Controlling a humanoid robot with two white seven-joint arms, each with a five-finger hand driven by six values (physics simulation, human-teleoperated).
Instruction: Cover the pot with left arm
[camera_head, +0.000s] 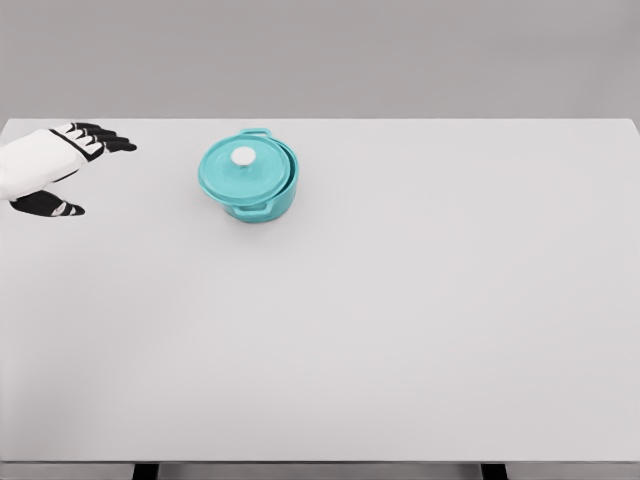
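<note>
Head view, teal pot (262, 196) upright, lid (240, 170) sitting off-centre leftward, left hand (55, 165) apart, fingers (105, 138) spread, empty.

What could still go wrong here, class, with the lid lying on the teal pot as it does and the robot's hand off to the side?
1. The lid sits shifted toward the left of the pot, whose rim shows on the right; it may not be seated and could slide off.
2. The left hand, open and apart from the pot, could knock the lid further askew if it swept back.
</note>
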